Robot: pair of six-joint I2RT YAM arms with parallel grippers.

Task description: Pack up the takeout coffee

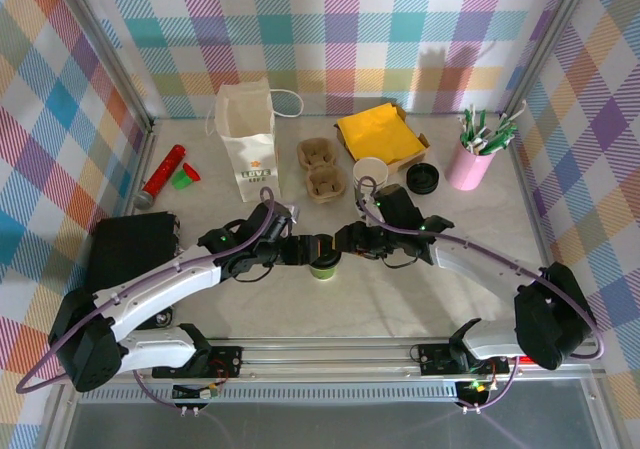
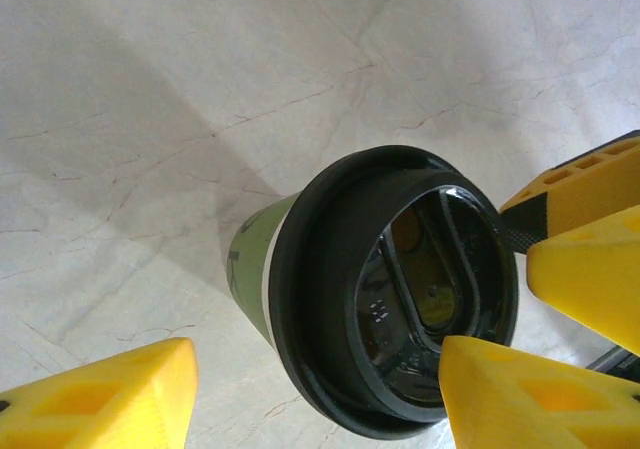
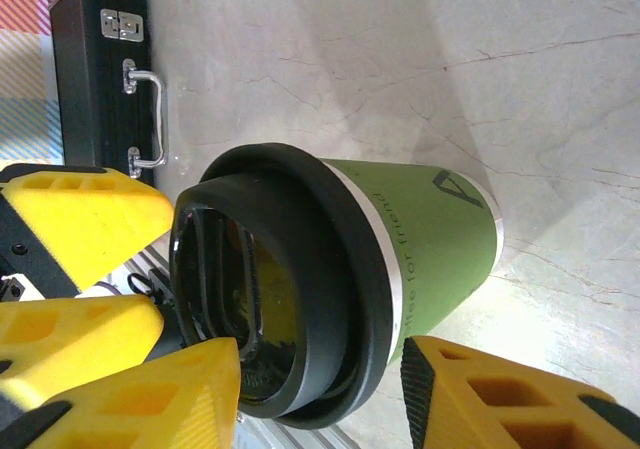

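The takeout coffee (image 1: 322,265), a green-printed paper cup with a black lid (image 2: 400,299), stands upright on the table between the two arms. My left gripper (image 1: 300,249) comes in from the left. It is open and straddles the lid (image 2: 320,369): one finger (image 2: 100,399) is well clear of the cup and the other (image 2: 530,389) is at the lid's edge. My right gripper (image 1: 345,241) comes in from the right and is part open around the lid rim (image 3: 322,354), its black pad (image 3: 415,379) against the cup's side.
A tall white paper bag (image 1: 248,139) stands at the back left, with a cardboard cup carrier (image 1: 322,167) beside it. Behind the grippers are a lidless cup (image 1: 370,172), a loose black lid (image 1: 422,177), yellow napkins (image 1: 380,134) and a pink straw holder (image 1: 470,159). A black case (image 1: 130,249) lies at the left.
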